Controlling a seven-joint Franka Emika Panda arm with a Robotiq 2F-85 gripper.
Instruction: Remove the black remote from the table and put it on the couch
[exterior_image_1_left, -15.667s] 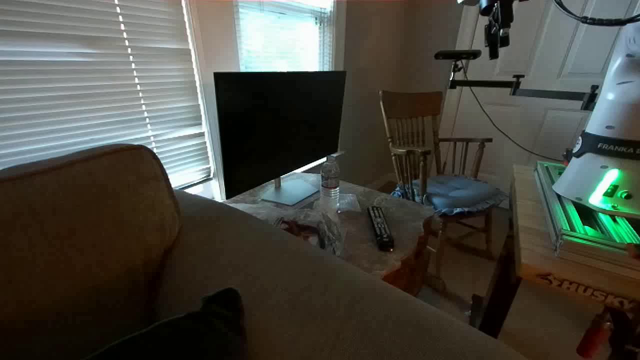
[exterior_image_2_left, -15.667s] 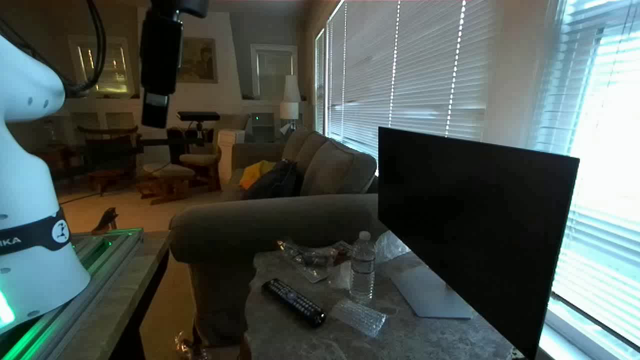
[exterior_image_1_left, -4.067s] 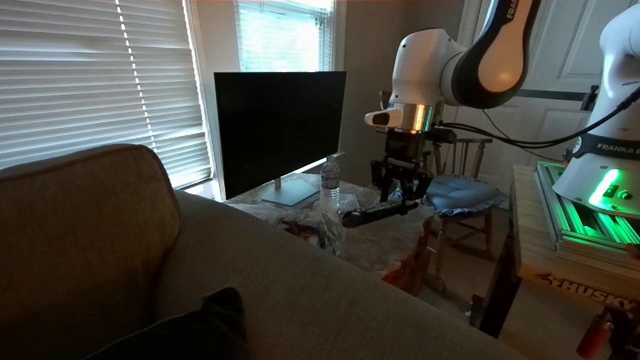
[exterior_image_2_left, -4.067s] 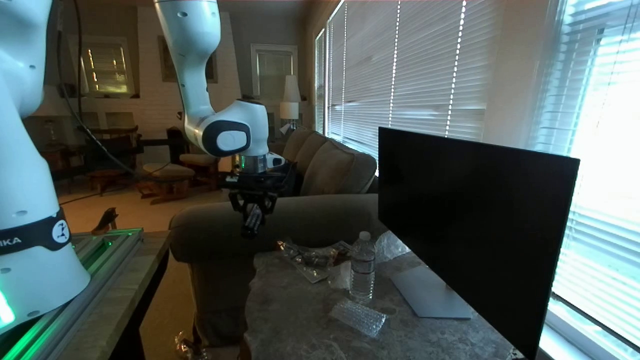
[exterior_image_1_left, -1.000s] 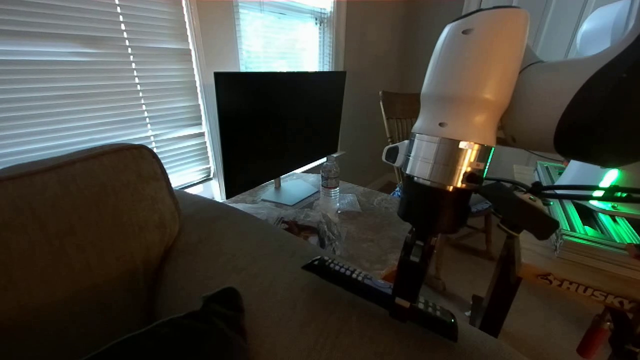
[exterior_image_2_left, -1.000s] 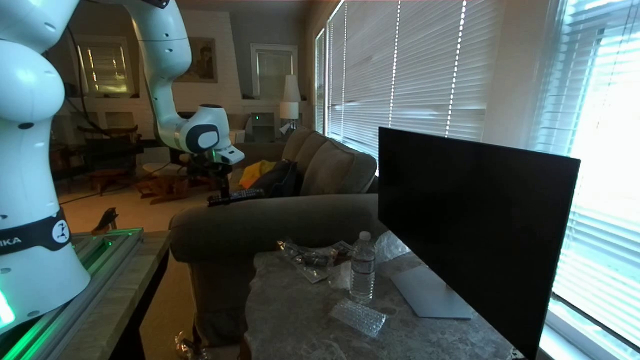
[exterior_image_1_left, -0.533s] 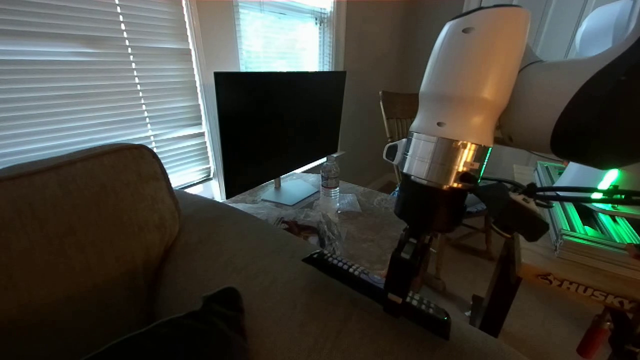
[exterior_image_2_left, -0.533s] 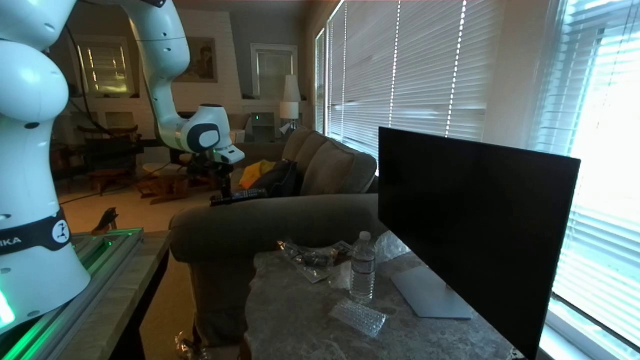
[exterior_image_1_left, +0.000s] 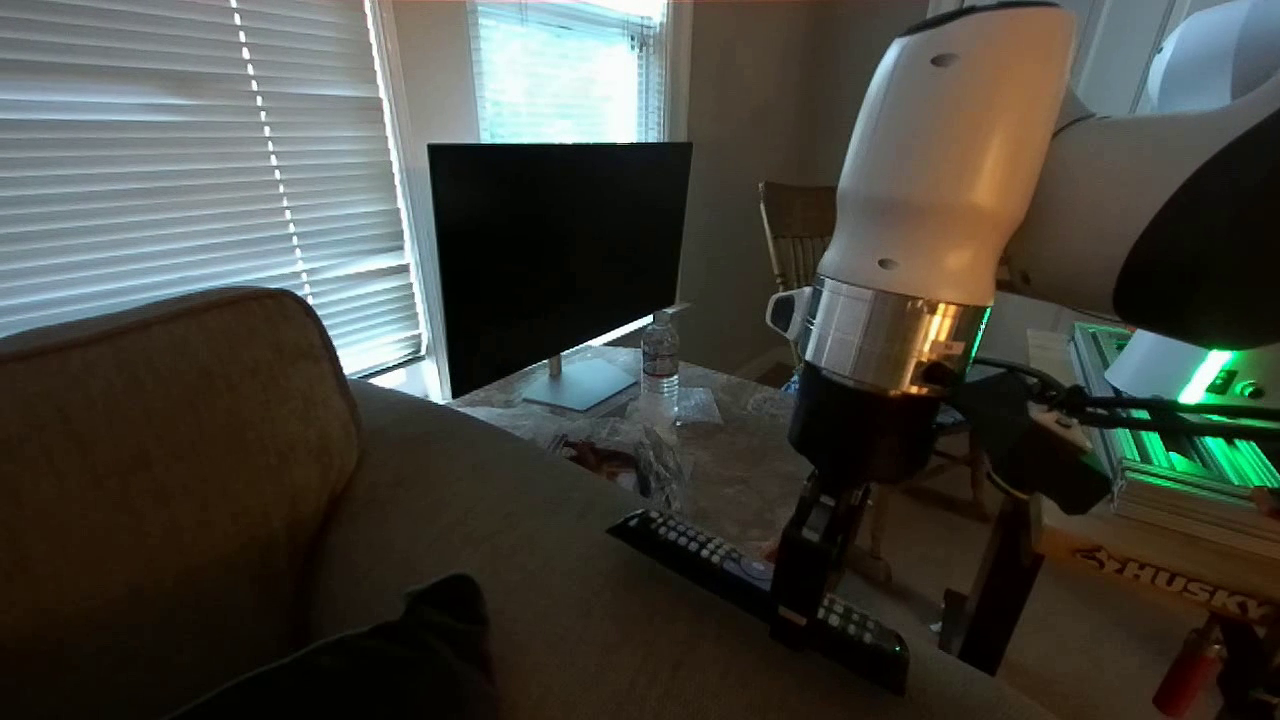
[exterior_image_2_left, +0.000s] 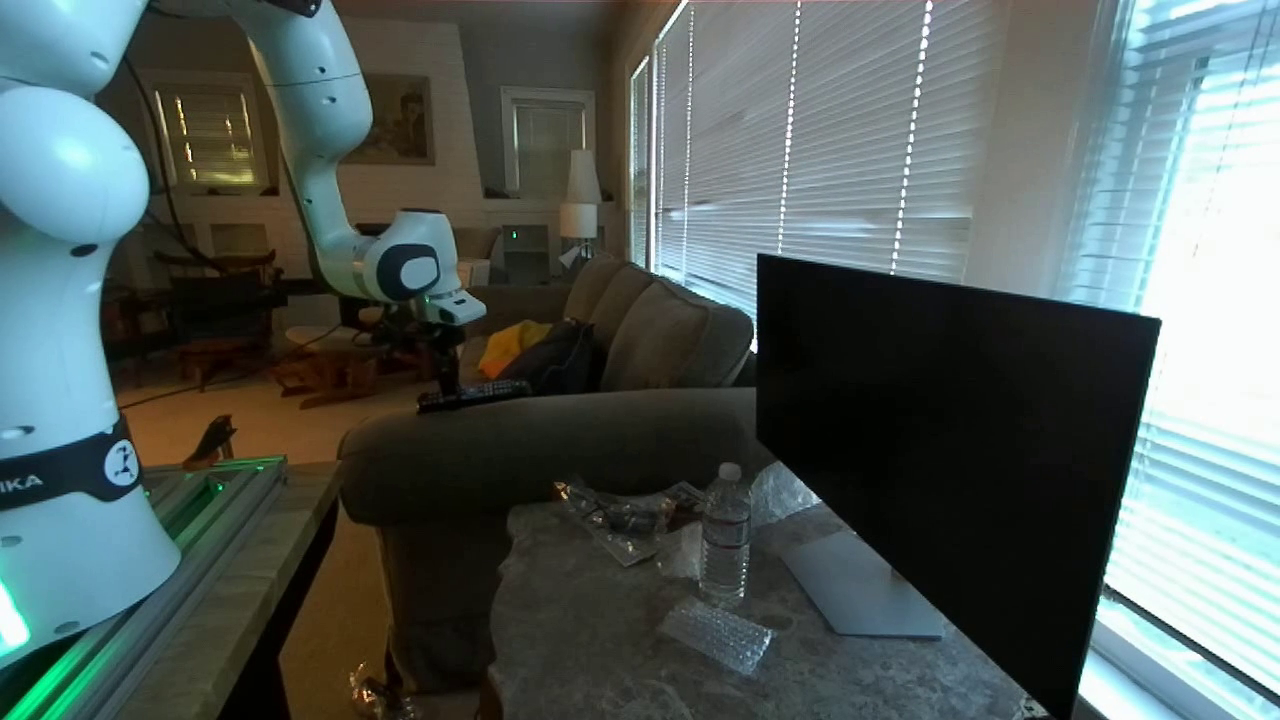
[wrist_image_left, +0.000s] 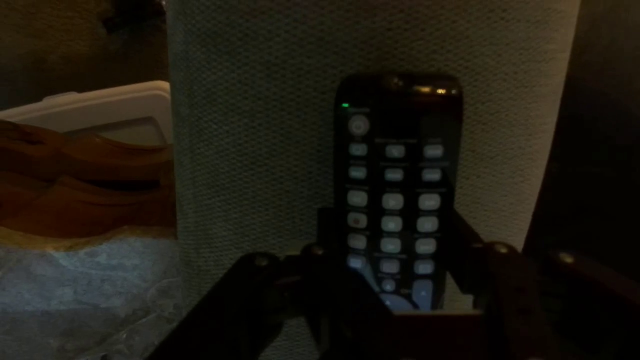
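My gripper (wrist_image_left: 392, 227) is clamped on the black remote (wrist_image_left: 395, 187) — jaws at both long edges; remote's off the table (exterior_image_2_left: 600, 650), right at the arm top of the couch (exterior_image_2_left: 560, 430). Couch contact — can't tell.

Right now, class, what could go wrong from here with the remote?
The remote runs along the rounded arm of the couch, so once released it might slide off. The gripper is closed on its long sides and could drag it when opening. Whether the remote fully touches the couch is unclear, so it may drop.
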